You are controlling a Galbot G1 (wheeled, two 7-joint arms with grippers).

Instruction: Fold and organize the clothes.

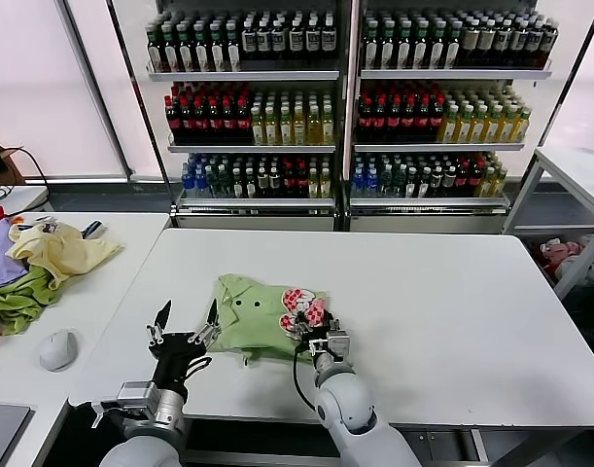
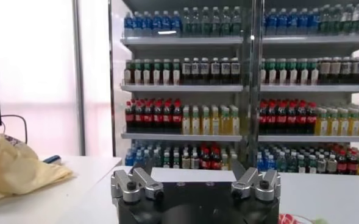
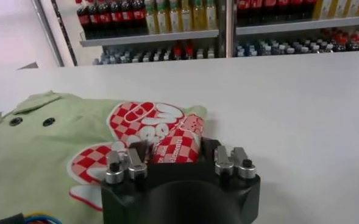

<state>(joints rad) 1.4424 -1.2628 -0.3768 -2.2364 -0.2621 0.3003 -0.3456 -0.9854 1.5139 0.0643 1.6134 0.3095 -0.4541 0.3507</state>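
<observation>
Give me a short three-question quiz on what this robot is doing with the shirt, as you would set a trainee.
1. True or false: the left hand is gripping the light green short-sleeved cotton shirt.
2. Which hand has its fingers around a raised fold of the shirt's red-and-white checked print? A) left B) right C) both
3. Fill in: the pale yellow crumpled garment lies on the white ____ table to the robot's left.

Key:
1. False: it stands open beside the shirt's edge.
2. B: the right hand straddles the bunched print.
3. side.
</observation>
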